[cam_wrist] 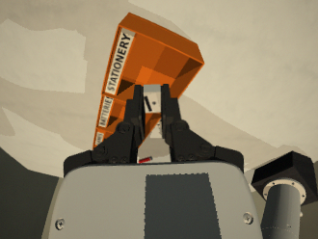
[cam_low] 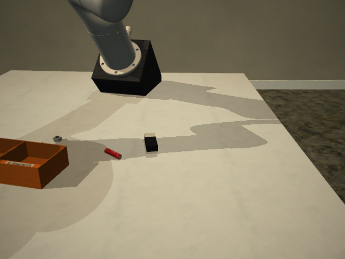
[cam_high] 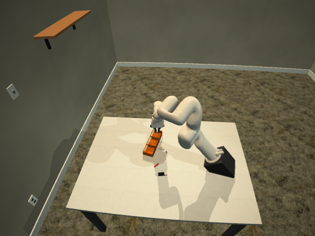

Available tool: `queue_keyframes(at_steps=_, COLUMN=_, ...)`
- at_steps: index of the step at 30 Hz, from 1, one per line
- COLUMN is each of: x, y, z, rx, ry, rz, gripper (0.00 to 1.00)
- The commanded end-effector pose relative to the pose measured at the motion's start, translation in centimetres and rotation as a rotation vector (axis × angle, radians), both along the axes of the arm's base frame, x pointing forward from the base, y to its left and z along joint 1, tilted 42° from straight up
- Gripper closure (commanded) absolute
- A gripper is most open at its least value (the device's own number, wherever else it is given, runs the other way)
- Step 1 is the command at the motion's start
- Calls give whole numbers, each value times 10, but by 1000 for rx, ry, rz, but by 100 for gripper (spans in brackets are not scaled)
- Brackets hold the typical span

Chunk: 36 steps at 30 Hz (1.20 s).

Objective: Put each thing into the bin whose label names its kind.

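We have the claw (cam_high: 157,131) (cam_wrist: 152,96) nearly closed, gripping one small pencil sharpener (cam_wrist: 153,103). It is near the STATIONERY bin (cam_high: 157,135) (cam_wrist: 166,40).

Open-topped orange bins (cam_high: 148,153) (cam_low: 19,175) (cam_wrist: 166,30) offer entry from above; black base (cam_high: 228,166) (cam_low: 152,69) (cam_wrist: 289,161) blocks between 3 and 4 o'clock in top view

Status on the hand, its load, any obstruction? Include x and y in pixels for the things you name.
Hand (cam_high: 157,131) (cam_wrist: 152,96) shut on pencil sharpener with black marks (cam_wrist: 152,103). Poised by orange bin labelled STATIONERY (cam_high: 157,134) (cam_wrist: 161,53). No obstruction seen there. Red cylinder (cam_high: 156,165) (cam_low: 113,153) (cam_wrist: 145,160) loose on table, well aside.
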<state>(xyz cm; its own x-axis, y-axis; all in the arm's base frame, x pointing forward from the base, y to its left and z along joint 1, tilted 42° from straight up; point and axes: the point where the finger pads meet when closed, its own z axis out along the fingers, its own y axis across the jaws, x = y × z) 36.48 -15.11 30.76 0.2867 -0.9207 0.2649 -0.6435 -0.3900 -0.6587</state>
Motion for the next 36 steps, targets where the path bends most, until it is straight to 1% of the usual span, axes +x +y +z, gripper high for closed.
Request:
queue_keyframes(at_steps=1, x=0, y=0, z=1, rx=95, ry=17, rz=-122, gripper=100)
queue_keyframes(at_steps=2, x=0, y=0, z=1, rx=116, ry=19, rz=-145, gripper=100)
queue_keyframes(at_steps=4, x=0, y=0, z=1, rx=116, ry=19, rz=-145, gripper=100)
queue_keyframes(at_steps=5, x=0, y=0, z=1, rx=173, ry=27, rz=-210, gripper=100)
queue_keyframes(at_steps=12, x=0, y=0, z=1, rx=270, ry=53, rz=-342, gripper=100)
queue_keyframes(at_steps=29, x=1, y=0, z=2, rx=270, ry=53, rz=-342, gripper=100)
queue_keyframes(at_steps=36, x=10, y=0, z=-8, rx=270, ry=53, rz=-342, gripper=100)
